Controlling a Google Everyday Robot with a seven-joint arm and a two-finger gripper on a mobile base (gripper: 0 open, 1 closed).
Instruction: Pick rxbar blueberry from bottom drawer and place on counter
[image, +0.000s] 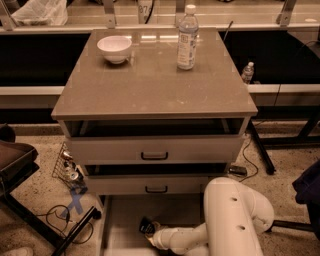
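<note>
The bottom drawer (122, 220) is pulled out at the bottom of the camera view, pale with a flat floor. A small dark packet, the rxbar blueberry (146, 226), lies on its floor left of centre. My gripper (151, 236) reaches into the drawer from the right on a white arm, and its tip is right at the packet's near side. The counter (150, 85) is the grey-brown glossy top of the cabinet, above the two upper drawers.
A white bowl (115, 48) and a clear water bottle (187, 38) stand on the back of the counter. The top drawer (155, 149) and the middle drawer (156, 185) are slightly open. A dark chair (15, 165) and cables are on the floor at left.
</note>
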